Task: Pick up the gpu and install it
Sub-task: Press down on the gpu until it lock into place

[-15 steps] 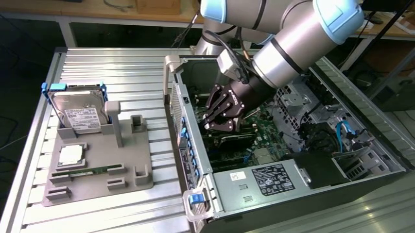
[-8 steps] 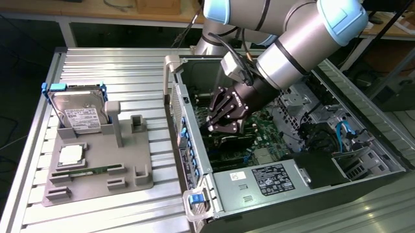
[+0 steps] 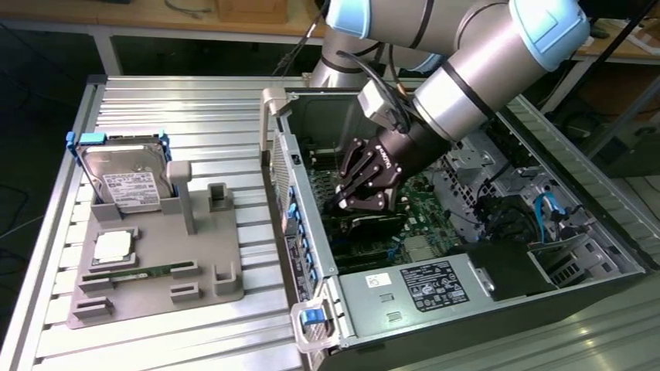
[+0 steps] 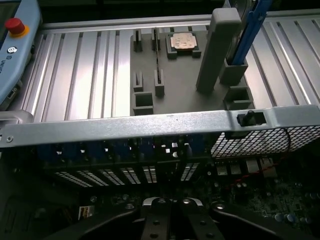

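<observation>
Claw [image 3: 363, 202]: closed, inside computer case [image 3: 309, 255], pressing on gpu [image 3: 373, 226] | gpu seated on motherboard [image 3: 428, 197] | Hold on gpu: indeterminate.

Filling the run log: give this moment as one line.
pincer: shut, inside open computer case | gpu: under pincer, at motherboard | hard drive: in fixture outside

gripper [image 3: 363, 202] inside computer case [image 3: 484, 301], above gpu [image 3: 373, 226]
</observation>
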`<state>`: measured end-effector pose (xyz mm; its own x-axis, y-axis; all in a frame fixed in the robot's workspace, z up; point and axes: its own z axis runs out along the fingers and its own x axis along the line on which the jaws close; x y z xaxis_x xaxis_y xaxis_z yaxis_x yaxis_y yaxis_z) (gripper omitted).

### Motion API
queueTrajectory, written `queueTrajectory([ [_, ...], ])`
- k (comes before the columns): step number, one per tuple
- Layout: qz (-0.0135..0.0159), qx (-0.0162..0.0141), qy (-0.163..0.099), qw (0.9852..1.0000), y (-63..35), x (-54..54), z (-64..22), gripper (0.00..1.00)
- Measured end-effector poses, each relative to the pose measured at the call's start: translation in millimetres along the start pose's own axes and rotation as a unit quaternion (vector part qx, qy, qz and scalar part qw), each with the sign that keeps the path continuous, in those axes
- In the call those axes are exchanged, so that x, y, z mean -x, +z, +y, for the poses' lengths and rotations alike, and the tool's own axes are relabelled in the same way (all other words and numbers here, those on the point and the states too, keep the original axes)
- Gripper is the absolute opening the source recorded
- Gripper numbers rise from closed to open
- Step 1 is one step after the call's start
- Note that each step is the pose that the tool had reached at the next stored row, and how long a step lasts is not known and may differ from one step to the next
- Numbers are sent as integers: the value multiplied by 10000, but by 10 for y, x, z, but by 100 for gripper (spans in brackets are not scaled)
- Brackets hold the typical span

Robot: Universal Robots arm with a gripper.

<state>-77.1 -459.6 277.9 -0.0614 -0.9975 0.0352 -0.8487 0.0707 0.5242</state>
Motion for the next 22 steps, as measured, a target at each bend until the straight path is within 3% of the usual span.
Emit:
queueTrajectory([
  [3,13,-23,9,10000,2,22,5,11],
  [8,10,-161,12,9999,30,35,49,11],
  [10,28,-229,26,9997,44,45,73,11],
  [11,32,-279,30,9996,57,45,92,11],
  [13,24,-350,29,9994,93,45,130,11],
  [17,22,-450,33,9990,171,58,211,11],
  [19,32,-538,42,9985,188,70,229,11],
  [22,34,-739,53,9972,193,96,239,11],
])
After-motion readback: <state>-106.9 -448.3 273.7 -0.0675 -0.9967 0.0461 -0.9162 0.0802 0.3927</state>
